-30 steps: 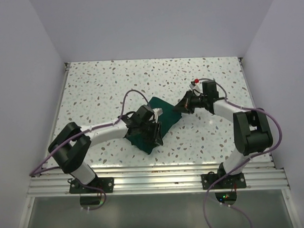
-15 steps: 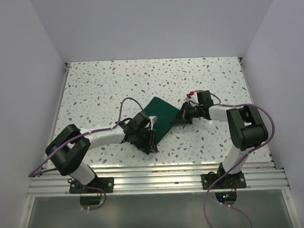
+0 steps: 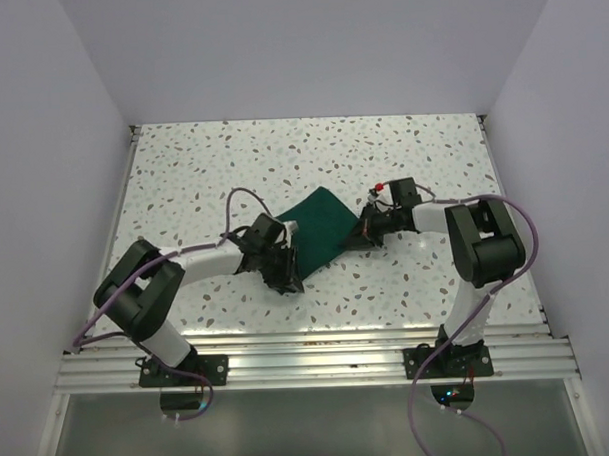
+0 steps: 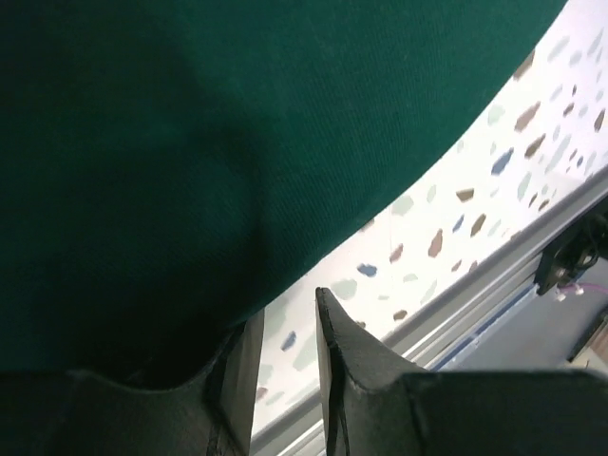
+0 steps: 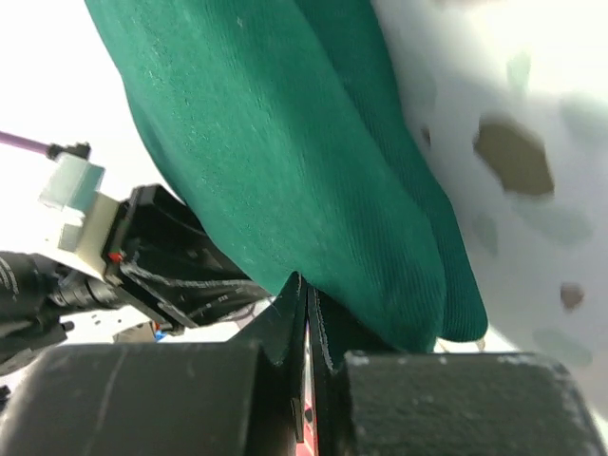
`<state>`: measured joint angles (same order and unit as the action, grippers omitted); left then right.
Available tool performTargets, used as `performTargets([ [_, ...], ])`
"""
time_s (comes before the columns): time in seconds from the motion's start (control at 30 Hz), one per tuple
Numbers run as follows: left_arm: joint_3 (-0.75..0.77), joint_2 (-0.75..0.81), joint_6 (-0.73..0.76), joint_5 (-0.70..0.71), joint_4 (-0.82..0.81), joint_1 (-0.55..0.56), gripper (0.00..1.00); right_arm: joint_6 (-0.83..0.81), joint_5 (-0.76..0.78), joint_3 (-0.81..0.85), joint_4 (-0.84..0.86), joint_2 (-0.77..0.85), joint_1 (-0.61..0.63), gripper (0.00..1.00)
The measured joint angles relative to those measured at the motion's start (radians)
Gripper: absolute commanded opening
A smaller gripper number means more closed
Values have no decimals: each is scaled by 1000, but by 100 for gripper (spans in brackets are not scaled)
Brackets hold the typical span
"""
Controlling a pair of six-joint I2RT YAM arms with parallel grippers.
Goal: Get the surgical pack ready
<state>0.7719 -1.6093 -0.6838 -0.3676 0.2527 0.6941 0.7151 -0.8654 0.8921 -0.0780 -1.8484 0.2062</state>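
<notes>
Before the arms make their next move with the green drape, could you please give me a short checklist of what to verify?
1. Hold by the right gripper: ok, jaws shut on an edge of the surgical pack.
2. Hold by the left gripper: cannot tell; the table shows through a narrow gap between its jaws.
3. Pack folded into a compact bundle: no, it lies mostly spread out.
4. Pack well inside the table's edges: ok.
</notes>
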Motion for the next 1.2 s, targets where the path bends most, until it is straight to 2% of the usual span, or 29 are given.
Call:
performTargets([
  [0.23, 176, -130, 87, 6, 66, -88, 34, -11, 48, 172, -63, -91, -4, 0],
  [0.33, 239, -163, 124, 31, 95, -91, 42, -23, 84, 236, -97, -105, -8, 0],
  [0.43, 237, -139, 131, 43, 117, -91, 48, -46, 115, 269, -143, -98, -10, 0],
  [0.5, 196, -76, 127, 48, 121, -91, 50, -63, 132, 271, -176, -78, -10, 1],
  [0.6, 106, 112, 106, 53, 146, -92, 52, -84, 152, 270, -242, -18, -10, 4],
  [0.83, 73, 476, 29, 97, 159, -92, 65, -161, 195, 263, -360, 203, -10, 16],
  [0.87, 73, 509, 16, 110, 159, -92, 72, -170, 196, 257, -371, 228, -10, 19],
  [0.9, 73, 533, 9, 121, 158, -92, 99, -178, 198, 246, -374, 248, -10, 21],
  [1.03, 77, 559, -29, 164, 157, -95, 100, -193, 207, 166, -382, 278, -10, 37],
  [1.07, 77, 558, -34, 174, 157, -96, 100, -193, 216, 144, -385, 278, -10, 50],
  [1.1, 77, 557, -40, 183, 158, -98, 100, -191, 223, 127, -389, 278, -10, 57],
  [1.17, 77, 557, -51, 195, 158, -101, 100, -193, 239, 98, -405, 278, -10, 77],
  [1.2, 77, 557, -58, 198, 158, -102, 100, -194, 251, 89, -414, 279, -10, 98],
])
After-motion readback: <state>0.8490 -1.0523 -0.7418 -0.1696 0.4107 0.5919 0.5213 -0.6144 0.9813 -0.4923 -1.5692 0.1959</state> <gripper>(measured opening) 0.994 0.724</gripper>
